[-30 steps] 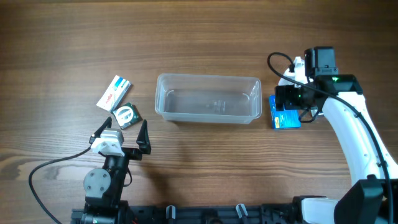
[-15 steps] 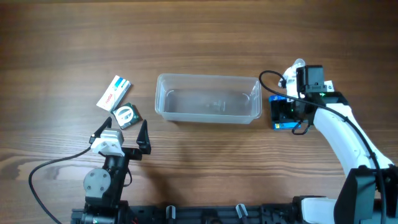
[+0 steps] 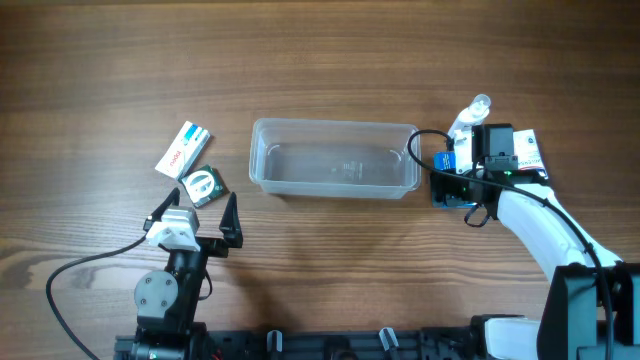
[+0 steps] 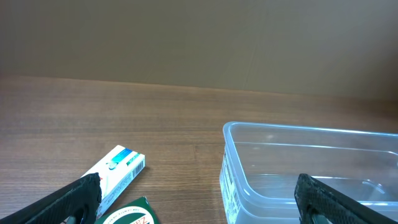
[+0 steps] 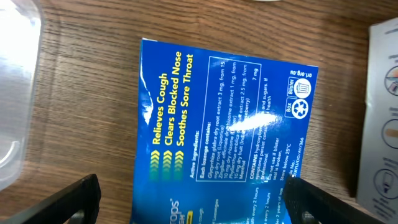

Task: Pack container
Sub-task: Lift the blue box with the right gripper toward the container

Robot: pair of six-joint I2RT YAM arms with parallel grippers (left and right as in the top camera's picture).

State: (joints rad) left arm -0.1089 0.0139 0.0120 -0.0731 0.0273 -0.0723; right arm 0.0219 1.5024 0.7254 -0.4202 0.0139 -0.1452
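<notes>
Right arm (image 3: 540, 225): has dropped low over the blue box (image 5: 224, 130), just beside the container (image 3: 333, 125).
Right gripper (image 5: 196, 199): wide open, straddling the box, gripping nothing.
Left gripper (image 4: 199, 199): open, empty.

A: Legible print, right wrist view?
B: On the blue box (image 5: 224, 137), centre frame: "Relieves Cough", "Clears Blocked Nose", "Soothes Sore Throat", "Each lozenge contains:".
A: Overhead?
B: On the white box (image 3: 185, 148), left: red print, illegible.

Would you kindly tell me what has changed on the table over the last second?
The right claw has come down over the blue cardboard lozenge box, open and astride it, nothing gripped yet. The left claw, the clear plastic container, the white carton and the green packet stayed put.
</notes>
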